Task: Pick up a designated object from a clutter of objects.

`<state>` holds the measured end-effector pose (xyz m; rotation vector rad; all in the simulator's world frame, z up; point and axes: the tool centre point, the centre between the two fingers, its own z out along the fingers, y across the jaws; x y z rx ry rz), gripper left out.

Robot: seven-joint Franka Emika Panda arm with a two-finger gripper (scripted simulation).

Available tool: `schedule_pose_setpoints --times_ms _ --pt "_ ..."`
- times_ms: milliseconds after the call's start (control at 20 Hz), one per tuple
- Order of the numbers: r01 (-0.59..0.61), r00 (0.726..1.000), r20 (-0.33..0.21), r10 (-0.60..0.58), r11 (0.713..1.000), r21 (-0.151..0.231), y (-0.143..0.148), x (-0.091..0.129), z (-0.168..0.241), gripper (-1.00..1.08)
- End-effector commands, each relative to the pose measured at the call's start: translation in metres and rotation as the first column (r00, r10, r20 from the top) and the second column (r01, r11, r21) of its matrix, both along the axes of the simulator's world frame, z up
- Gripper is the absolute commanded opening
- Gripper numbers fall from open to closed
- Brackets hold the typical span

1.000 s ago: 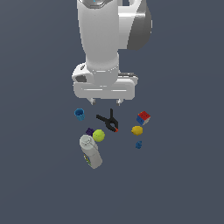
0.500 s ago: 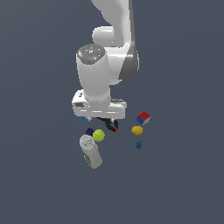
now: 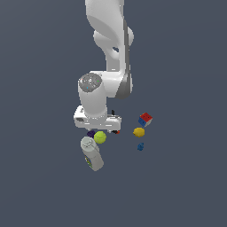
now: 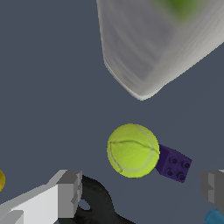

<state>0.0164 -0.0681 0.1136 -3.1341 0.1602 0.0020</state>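
Wrist view: white bottle [image 4: 148,39] blurred, cropped.

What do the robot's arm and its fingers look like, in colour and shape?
The arm is glossy white with rounded, tubular segments and grey bands at the joints. The hand is a flat white block. In the wrist view, the fingers are blocky and grey-white. No cables are visible.

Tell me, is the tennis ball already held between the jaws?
No, in the wrist view the tennis ball lies free on the floor beside a purple brick, with both jaws apart and clear of it.
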Motion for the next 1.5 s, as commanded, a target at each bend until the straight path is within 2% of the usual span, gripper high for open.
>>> schedule_pose_setpoints --times_ms 0,550,1000,1250,1300,1450 --pt "0.002 1.000 0.001 -0.002 1.000 -0.002 -0.003 -0.001 -0.012 1.00" --pt "0.004 1.000 0.000 -0.004 1.000 -0.003 -0.006 -0.003 -0.027 1.00" --pt "0.004 1.000 0.000 -0.004 1.000 -0.003 -0.006 -0.004 -0.066 1.00" --pt "0.004 1.000 0.001 -0.004 1.000 -0.004 -0.006 -0.003 -0.073 1.00" --pt "0.004 1.000 0.001 -0.004 1.000 -0.004 -0.006 -0.003 -0.073 -1.00" --pt "0.004 1.000 0.001 -0.004 1.000 -0.004 -0.006 -0.003 -0.073 -1.00"
